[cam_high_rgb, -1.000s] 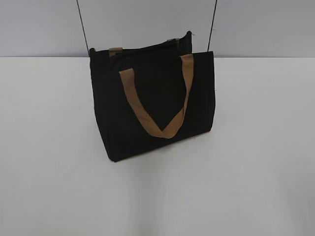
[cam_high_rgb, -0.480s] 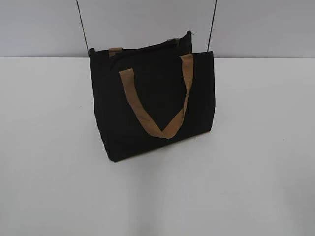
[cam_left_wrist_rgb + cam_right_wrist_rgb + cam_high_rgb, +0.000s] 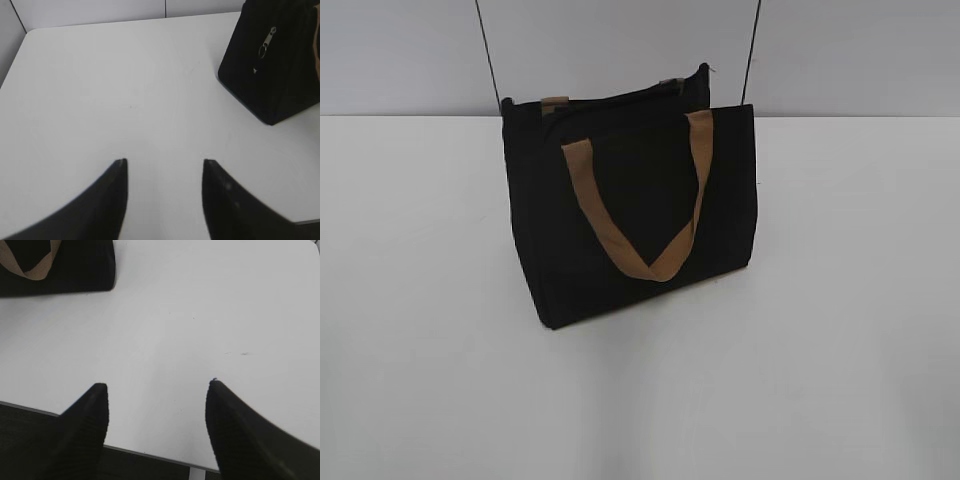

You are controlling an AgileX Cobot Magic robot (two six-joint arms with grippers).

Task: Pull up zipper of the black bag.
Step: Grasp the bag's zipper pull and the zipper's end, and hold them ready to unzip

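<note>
The black bag [image 3: 630, 210] stands upright on the white table with a tan handle [image 3: 640, 210] hanging down its front. Its zipper line [image 3: 620, 100] runs along the top edge. In the left wrist view the bag's end [image 3: 272, 65] sits at the upper right, with the silver pull tab [image 3: 267, 42] hanging on it. My left gripper [image 3: 165, 162] is open and empty, well above the table, well short of the bag. My right gripper [image 3: 157, 385] is open and empty near the table's front edge; the bag's corner [image 3: 75, 270] is at the upper left of its view. Neither gripper shows in the exterior view.
The white table [image 3: 840, 300] stretches around the bag. A grey wall [image 3: 840, 50] is behind it, with two thin dark cables [image 3: 488, 50] running up. The table's front edge [image 3: 150, 454] shows below the right gripper.
</note>
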